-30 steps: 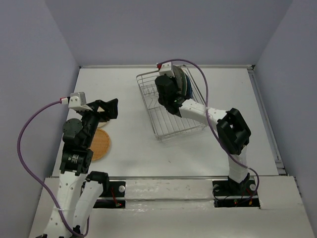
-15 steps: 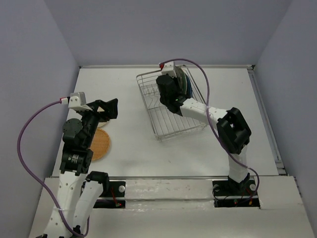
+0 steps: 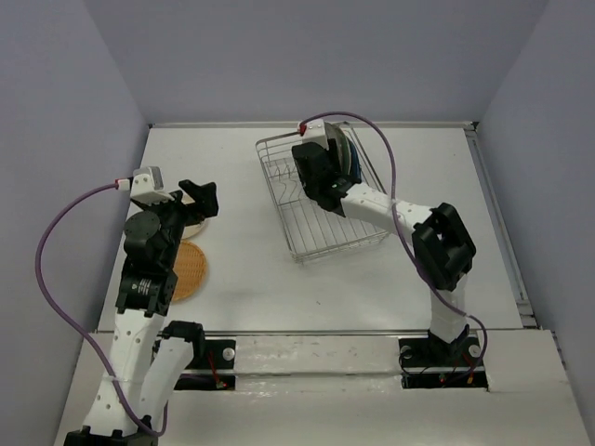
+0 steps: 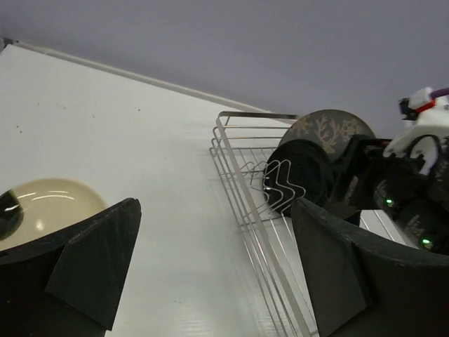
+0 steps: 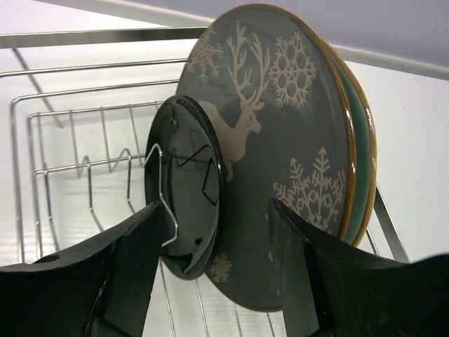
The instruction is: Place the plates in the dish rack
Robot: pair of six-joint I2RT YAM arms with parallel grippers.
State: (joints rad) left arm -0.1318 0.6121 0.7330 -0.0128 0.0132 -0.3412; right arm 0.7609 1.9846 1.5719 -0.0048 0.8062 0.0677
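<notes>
The dish rack point(image 3: 307, 243) sits at the back centre of the table. At its far end stand a grey patterned plate point(image 5: 295, 161), a teal plate point(image 5: 362, 168) behind it, and a small black plate point(image 5: 184, 210) upright against a tine. My right gripper point(image 5: 217, 232) is open, its fingers on either side of the black plate's lower edge without pinching it. My left gripper point(image 4: 214, 232) is open and empty above the table, left of the rack point(image 4: 238, 175). A cream plate point(image 4: 49, 203) lies below it. An orange-tan plate point(image 3: 189, 269) lies flat by the left arm.
The right arm point(image 3: 390, 209) reaches across the rack's right side. The near half of the rack holds only bare tines point(image 5: 91, 182). Walls close the table on the left, back and right.
My right gripper has opened and let go of the small black plate, which now stands in the rack. My left wrist has turned so its fingers point more toward the back.
</notes>
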